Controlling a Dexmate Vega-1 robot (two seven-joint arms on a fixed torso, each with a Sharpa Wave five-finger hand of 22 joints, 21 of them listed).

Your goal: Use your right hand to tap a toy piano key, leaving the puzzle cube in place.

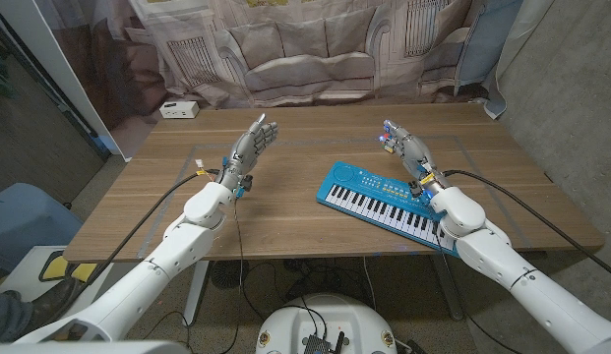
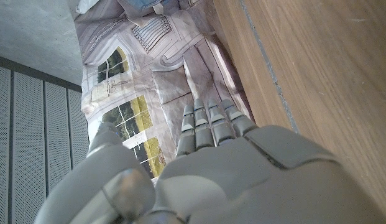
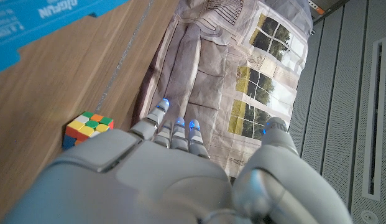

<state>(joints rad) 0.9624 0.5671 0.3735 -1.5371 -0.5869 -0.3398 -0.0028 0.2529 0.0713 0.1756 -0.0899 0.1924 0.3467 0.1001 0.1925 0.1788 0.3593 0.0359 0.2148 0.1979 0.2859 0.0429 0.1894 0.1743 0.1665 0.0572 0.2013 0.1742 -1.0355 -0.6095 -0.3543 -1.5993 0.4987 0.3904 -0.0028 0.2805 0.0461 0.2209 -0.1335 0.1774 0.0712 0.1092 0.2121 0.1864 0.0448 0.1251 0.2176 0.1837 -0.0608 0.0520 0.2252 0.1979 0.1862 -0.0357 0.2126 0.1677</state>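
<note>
A blue toy piano (image 1: 369, 200) with white and black keys lies slanted on the wooden table (image 1: 285, 226), right of the middle. Its blue edge (image 3: 43, 18) is in the right wrist view too. My right hand (image 1: 407, 149) is raised above the piano's far right end, fingers spread and holding nothing. The puzzle cube (image 3: 87, 129) sits on the table just beyond that hand; in the head view a sliver of the cube (image 1: 386, 144) peeks out beside the fingers. My left hand (image 1: 254, 144) stands upright left of the piano, fingers apart, empty.
A small white box (image 1: 177, 109) sits at the table's back left corner. A printed cloth backdrop (image 1: 305, 49) hangs behind the table's far edge. Faint tape lines mark a rectangle on the tabletop.
</note>
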